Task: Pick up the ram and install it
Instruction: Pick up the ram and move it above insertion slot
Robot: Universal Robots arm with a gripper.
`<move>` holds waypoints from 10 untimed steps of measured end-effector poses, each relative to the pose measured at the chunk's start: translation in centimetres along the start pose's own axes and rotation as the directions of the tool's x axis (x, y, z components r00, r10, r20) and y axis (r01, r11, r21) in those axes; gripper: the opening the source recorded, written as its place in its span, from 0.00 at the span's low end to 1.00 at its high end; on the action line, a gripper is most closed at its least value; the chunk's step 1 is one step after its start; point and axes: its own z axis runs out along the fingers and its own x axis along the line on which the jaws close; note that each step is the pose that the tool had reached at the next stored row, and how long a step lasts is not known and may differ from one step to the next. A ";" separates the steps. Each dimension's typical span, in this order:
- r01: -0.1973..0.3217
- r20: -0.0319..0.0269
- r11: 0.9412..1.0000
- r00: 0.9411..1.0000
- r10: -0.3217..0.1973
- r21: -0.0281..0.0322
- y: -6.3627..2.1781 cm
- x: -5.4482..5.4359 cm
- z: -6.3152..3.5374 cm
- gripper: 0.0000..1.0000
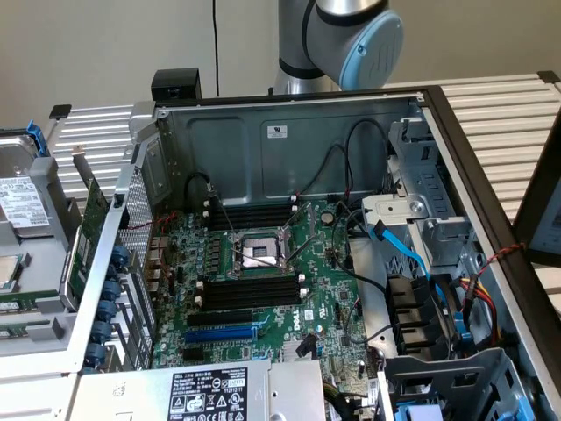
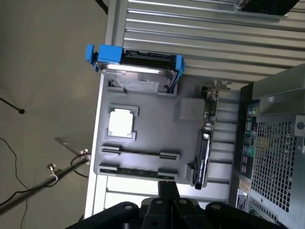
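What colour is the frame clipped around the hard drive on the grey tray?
Bright blue frame, clearest in the wrist view.

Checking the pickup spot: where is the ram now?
In the wrist view the ram lies in the grey tray outside the case, in the holder nearest the end effector, another ram stick in the holder beside it.

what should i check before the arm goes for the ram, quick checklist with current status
1. The ram sits in its holder on the gray tray: ok.
2. The gripper carries nothing: ok.
3. The gripper is open for the grasp: not ok, it is shut.
4. The gripper is lined up over the ram: cannot tell; it hangs near the ram, not touching.
5. The black memory slots on the motherboard are free: ok, they look empty.
6. The slot latches are open: cannot tell.
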 end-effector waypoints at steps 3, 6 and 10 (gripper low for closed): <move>0.055 -0.002 0.998 0.998 -0.055 -0.001 0.00 0.0 0.03 0.10; 0.109 -0.005 0.994 0.994 -0.109 -0.002 0.00 0.0 0.04 0.10; 0.181 -0.008 0.984 0.983 -0.181 -0.004 0.00 0.0 0.06 0.10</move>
